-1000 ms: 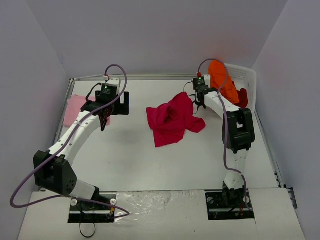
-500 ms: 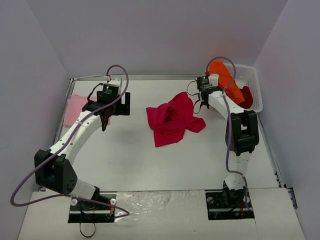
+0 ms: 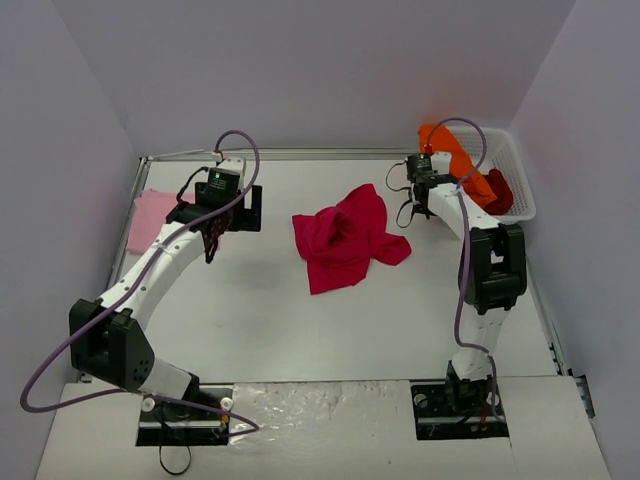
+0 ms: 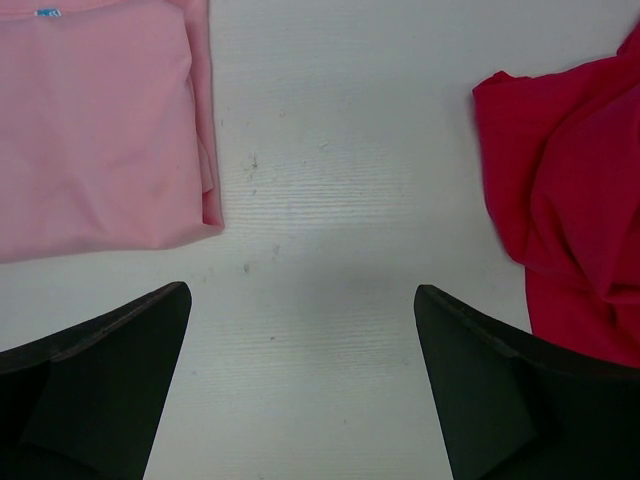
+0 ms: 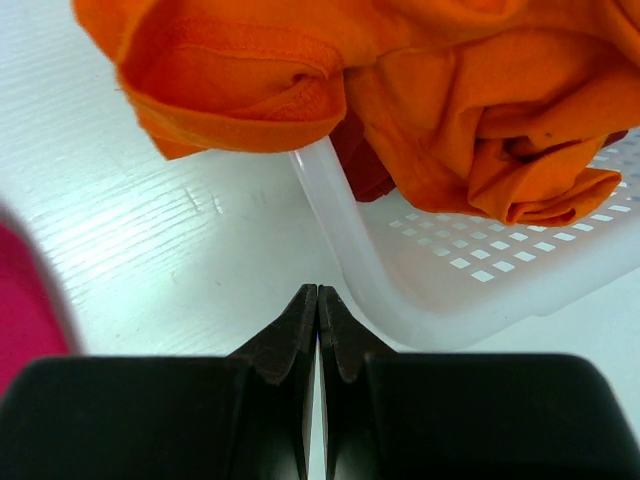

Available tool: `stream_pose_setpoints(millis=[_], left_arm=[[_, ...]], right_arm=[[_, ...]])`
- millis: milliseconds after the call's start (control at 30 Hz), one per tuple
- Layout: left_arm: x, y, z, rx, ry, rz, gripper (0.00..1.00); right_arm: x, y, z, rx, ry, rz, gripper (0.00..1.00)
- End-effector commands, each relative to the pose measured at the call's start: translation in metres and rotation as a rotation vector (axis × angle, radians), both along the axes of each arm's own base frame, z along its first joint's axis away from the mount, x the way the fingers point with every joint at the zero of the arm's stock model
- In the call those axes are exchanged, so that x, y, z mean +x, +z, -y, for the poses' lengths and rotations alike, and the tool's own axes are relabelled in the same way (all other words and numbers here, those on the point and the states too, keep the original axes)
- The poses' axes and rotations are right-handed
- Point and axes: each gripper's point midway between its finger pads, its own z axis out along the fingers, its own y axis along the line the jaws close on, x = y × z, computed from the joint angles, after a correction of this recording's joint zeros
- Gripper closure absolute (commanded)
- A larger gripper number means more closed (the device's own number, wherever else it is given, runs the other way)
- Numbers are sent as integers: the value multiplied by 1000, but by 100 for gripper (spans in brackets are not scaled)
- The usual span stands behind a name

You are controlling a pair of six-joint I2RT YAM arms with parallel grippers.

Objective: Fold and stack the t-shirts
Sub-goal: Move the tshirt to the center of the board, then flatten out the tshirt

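Shifted right since a second ago: white mesh basket, orange t-shirt, right tool. White desk, pale lilac walls. Mid-desk, crumpled: large crimson-magenta t-shirt. Far left, folded flat: pale pink t-shirt. Orange draped over basket rim, dark red t-shirt inside. Left tool spread wide, empty; right tool pinched closed, holding nothing.

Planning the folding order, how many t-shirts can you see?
4: pale pink shirt folded far left, crimson shirt crumpled mid-table, orange shirt draped over the basket rim, dark red shirt inside it. Others may hide underneath.
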Motion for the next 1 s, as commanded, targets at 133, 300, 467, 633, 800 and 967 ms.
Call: stream_pose_setpoints(millis=[133, 300, 467, 633, 800, 967], left_arm=[[2, 26, -7, 23, 25, 70, 6], [1, 31, -15, 25, 69, 93, 6], [0, 33, -19, 38, 83, 97, 6], [1, 30, -19, 44, 88, 83, 6], [0, 29, -20, 47, 88, 76, 6], [0, 29, -21, 51, 91, 74, 6]], right_arm=[[-7, 63, -66, 170, 302, 91, 91], [-26, 86, -125, 291, 507, 135, 65], [-51, 80, -193, 338, 740, 85, 51], [-70, 58, -242, 379, 890, 6, 51], [-81, 33, -283, 371, 992, -62, 51], [-86, 11, -306, 367, 1033, -112, 51]])
